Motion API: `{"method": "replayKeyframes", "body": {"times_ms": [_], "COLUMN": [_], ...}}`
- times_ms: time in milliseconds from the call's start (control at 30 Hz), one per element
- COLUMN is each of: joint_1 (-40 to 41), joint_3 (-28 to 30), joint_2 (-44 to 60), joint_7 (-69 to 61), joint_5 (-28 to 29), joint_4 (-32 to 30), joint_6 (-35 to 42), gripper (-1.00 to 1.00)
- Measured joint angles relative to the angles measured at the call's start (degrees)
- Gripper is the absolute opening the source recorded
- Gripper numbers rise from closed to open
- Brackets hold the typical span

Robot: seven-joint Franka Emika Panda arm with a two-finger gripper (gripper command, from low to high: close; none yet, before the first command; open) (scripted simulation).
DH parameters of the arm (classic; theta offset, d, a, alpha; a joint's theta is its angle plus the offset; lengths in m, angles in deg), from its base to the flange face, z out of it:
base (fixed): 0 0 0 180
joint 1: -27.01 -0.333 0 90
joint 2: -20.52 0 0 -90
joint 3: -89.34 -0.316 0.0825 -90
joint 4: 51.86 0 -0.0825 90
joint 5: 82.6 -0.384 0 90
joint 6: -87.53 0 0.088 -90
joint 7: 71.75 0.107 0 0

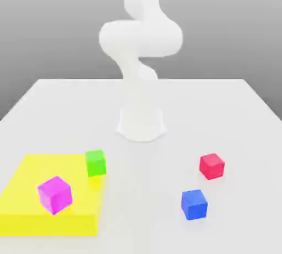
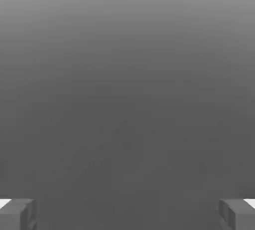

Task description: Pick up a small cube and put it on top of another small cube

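My tool (image 2: 127,214) hangs released, empty; blue cube (image 1: 194,204) sits free on the desk (image 1: 242,115) (easy reach), magenta cube (image 1: 54,194) waits on the yellow pad (image 1: 33,214).

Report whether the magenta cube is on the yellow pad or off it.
On it. The magenta cube sits within the yellow pad, yellow surface visible on every side of it; the green cube stands at the pad's far corner.

text: none readable; labels: none; numbers: none; signs: none on any surface
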Motion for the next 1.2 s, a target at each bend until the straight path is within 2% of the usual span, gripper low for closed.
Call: {"method": "replayKeyframes", "body": {"times_ms": [700,800,933,967,1200], "joint_1": [-6.00,-7.31,-11.33,-11.96,-11.83], "joint_3": [-9.84,-8.40,-3.54,-2.82,-2.96], "joint_2": [44.03,50.27,58.60,59.70,59.50], "joint_7": [7.45,9.47,12.44,12.74,12.82], "joint_5": [3.51,5.88,9.72,10.11,10.19], "joint_4": [-20.97,-21.17,-19.67,-19.46,-19.50], "joint_6": [-25.80,-30.30,-36.89,-37.78,-37.65], "gripper": [0.00,0.00,0.00,-1.00,-1.00]}}
